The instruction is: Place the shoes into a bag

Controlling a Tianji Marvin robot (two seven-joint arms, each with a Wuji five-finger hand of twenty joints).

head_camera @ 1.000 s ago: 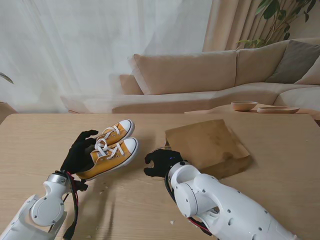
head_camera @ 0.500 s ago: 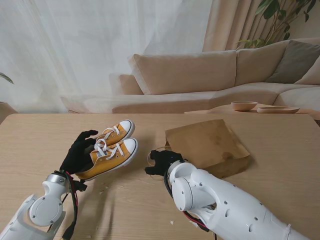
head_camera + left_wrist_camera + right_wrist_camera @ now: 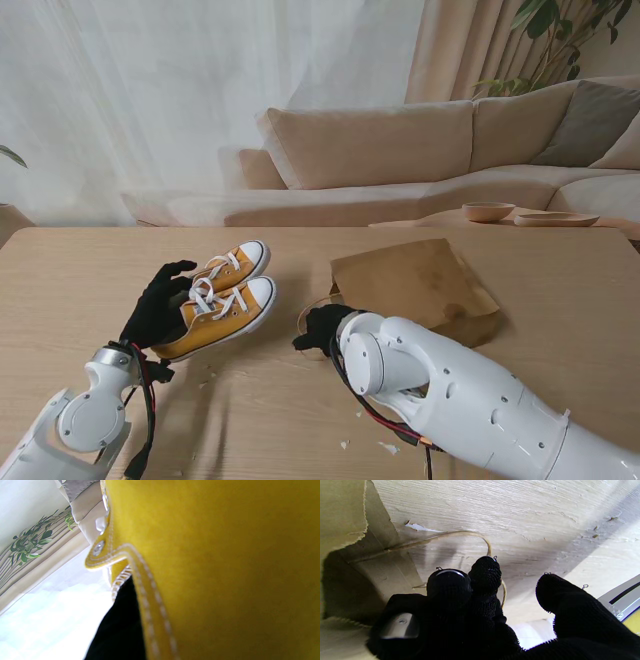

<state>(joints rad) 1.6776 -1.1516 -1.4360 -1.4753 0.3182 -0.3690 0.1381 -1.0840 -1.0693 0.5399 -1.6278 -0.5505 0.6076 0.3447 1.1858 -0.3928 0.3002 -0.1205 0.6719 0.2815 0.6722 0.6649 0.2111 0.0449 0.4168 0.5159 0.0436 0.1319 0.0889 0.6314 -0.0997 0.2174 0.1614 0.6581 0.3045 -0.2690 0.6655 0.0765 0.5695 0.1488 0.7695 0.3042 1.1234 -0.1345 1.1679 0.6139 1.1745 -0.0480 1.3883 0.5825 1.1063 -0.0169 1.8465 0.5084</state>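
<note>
Two yellow canvas shoes with white laces and soles [image 3: 228,312] lie side by side left of centre, toes pointing away from me. My left hand [image 3: 157,304], in a black glove, is shut on their heel ends; the left wrist view is filled with yellow canvas [image 3: 225,567]. A brown paper bag [image 3: 420,288] lies flat on its side to the right, mouth toward the shoes. My right hand [image 3: 322,325] sits at that mouth. In the right wrist view its fingers [image 3: 483,577] are curled beside the twine handle loop [image 3: 475,533], thumb apart, gripping nothing visible.
The wooden table [image 3: 300,420] carries small paper scraps [image 3: 385,447] near me. My white right forearm [image 3: 450,400] covers the near right part. A bowl [image 3: 488,211] and a plate [image 3: 556,219] sit at the far right edge, with a sofa behind.
My right hand has sunk slightly, still beside the bag's mouth, and its forearm has swung lower. The left hand and the shoes have stayed put.
</note>
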